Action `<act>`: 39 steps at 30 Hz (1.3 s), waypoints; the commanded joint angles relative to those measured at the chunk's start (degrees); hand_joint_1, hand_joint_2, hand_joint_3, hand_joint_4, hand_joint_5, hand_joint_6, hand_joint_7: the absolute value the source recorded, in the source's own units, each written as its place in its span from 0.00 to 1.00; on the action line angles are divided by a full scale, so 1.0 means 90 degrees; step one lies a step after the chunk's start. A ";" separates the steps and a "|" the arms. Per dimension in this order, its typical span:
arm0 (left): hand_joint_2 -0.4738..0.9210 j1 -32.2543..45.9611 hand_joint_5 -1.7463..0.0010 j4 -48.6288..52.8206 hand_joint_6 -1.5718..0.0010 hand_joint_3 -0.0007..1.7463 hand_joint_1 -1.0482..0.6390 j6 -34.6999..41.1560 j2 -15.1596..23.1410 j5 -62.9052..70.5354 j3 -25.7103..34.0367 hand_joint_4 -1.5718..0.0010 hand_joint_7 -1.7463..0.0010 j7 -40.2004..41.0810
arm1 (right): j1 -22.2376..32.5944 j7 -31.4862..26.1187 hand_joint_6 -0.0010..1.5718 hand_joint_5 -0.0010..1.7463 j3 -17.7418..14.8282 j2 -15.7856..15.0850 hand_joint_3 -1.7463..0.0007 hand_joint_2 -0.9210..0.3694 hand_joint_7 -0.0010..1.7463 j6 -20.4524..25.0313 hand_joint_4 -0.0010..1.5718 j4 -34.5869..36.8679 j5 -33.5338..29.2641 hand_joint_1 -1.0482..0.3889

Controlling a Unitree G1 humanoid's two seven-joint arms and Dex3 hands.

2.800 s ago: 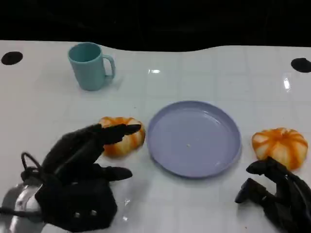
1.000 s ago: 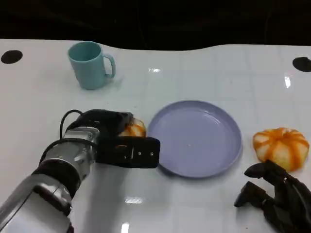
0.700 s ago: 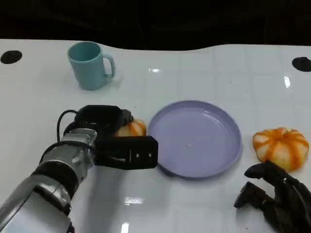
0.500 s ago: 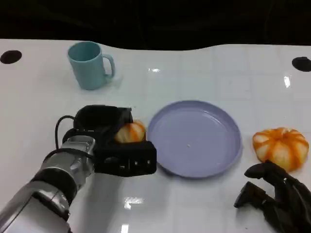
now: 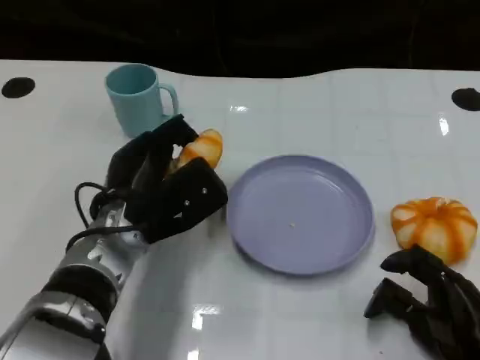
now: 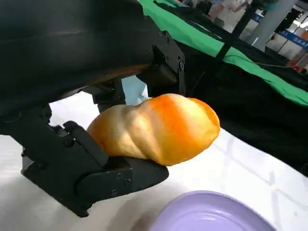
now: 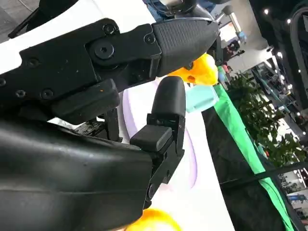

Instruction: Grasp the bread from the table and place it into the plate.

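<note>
At the near right corner of the white table point(image 5: 315, 315) rests the right hand point(image 5: 427, 304). Its black fingers are curled in and they hold nothing. Just beyond it, near the right edge, lies an orange bread point(image 5: 433, 227) with pale stripes, touching the table and well apart from the plate.

On the near left side the silver left forearm point(image 5: 75, 292) reaches forward. The left hand point(image 5: 169, 191) grips a second bread point(image 5: 199, 150), lifted above the table. In the left wrist view this bread point(image 6: 156, 127) sits between the black fingers point(image 6: 91, 168), one below it and others behind it, and part of the plate's rim is seen below it.

The lilac plate point(image 5: 300, 214) stands in the middle of the table, just beside the left hand on its right. The held bread is over the table beside the plate's far left rim, not in the plate.

Farther back, near the far left edge, a teal mug point(image 5: 139, 101) stands upright, its handle toward the right.
</note>
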 commanded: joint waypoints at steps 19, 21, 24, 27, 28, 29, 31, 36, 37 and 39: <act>0.66 -0.0658 0.00 -0.0258 0.51 0.78 0.54 -0.1473 -0.0440 0.1507 -0.1448 0.38 0.00 0.0433 | -0.0006 -0.0027 0.37 0.86 -0.0061 -0.0060 0.86 0.00 0.66 -0.0130 0.42 0.0183 0.0003 0.38; 0.69 -0.0745 0.00 -0.0201 0.51 0.77 0.52 -0.1437 -0.0457 0.1555 -0.1544 0.38 0.00 0.0250 | -0.0012 -0.0012 0.37 0.86 -0.0060 -0.0056 0.86 0.00 0.66 -0.0148 0.42 0.0198 0.0004 0.38; 0.72 -0.0870 0.00 -0.0145 0.51 0.72 0.50 -0.1342 -0.0489 0.1566 -0.1622 0.39 0.00 -0.0160 | -0.0005 0.0007 0.37 0.86 -0.0044 -0.0072 0.86 0.00 0.66 -0.0092 0.41 0.0173 0.0008 0.38; 0.74 -0.1024 0.00 -0.0061 0.53 0.68 0.49 -0.1151 -0.0598 0.1653 -0.1755 0.40 0.00 -0.0408 | -0.0004 -0.0014 0.38 0.85 -0.0041 -0.0086 0.87 0.00 0.65 0.0002 0.42 0.0133 0.0023 0.38; 0.75 -0.1047 0.00 -0.0051 0.53 0.67 0.49 -0.1116 -0.0612 0.1657 -0.1780 0.40 0.00 -0.0442 | -0.0002 -0.0019 0.39 0.85 -0.0042 -0.0087 0.87 0.00 0.65 0.0015 0.42 0.0124 0.0023 0.38; 0.75 -0.1108 0.00 -0.0003 0.53 0.67 0.49 -0.1013 -0.0654 0.1703 -0.1837 0.40 0.00 -0.0476 | -0.0015 0.0024 0.39 0.85 -0.0053 -0.0084 0.87 0.00 0.65 -0.0009 0.42 0.0157 0.0041 0.38; 0.75 -0.1193 0.00 0.0066 0.56 0.64 0.50 -0.0859 -0.0718 0.1761 -0.1920 0.42 0.00 -0.0510 | -0.0025 0.0070 0.38 0.85 -0.0063 -0.0084 0.86 0.00 0.64 -0.0021 0.42 0.0188 0.0060 0.38; 0.80 -0.1310 0.00 0.0161 0.54 0.49 0.51 -0.0650 -0.0793 0.1734 -0.1938 0.50 0.17 -0.0716 | -0.0015 0.0059 0.39 0.84 -0.0058 -0.0083 0.86 0.00 0.64 0.0008 0.42 0.0160 0.0056 0.38; 0.81 -0.1352 0.00 0.0184 0.53 0.47 0.51 -0.0637 -0.0790 0.1644 -0.1895 0.51 0.20 -0.1021 | -0.0013 0.0045 0.39 0.84 -0.0057 -0.0077 0.86 0.00 0.64 0.0028 0.42 0.0142 0.0061 0.38; 0.94 -0.1392 0.07 0.0202 0.54 0.20 0.47 -0.0641 -0.0778 0.1519 -0.1829 0.62 0.66 -0.1427 | -0.0015 0.0036 0.39 0.84 -0.0060 -0.0068 0.87 0.00 0.64 0.0048 0.42 0.0129 0.0072 0.38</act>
